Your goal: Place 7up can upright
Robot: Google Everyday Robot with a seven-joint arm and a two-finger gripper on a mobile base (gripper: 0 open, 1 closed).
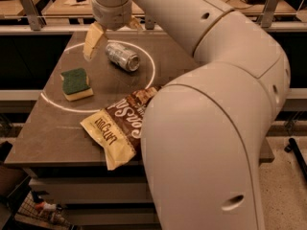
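Observation:
The 7up can [123, 56] is a silvery can lying on its side on the dark table [57, 128], inside the far white circle, with its shiny round top facing front right. My gripper [113, 36] hangs just above and behind the can. It is open. One beige finger [93, 41] is to the left of the can and the other finger [135, 24] peeks out behind it. Nothing is held.
A green and yellow sponge [76, 84] lies left of the can. A brown and yellow chip bag [117, 127] lies near the front edge. My own large white arm [211, 128] covers the table's right side. A rail and shelves stand behind the table.

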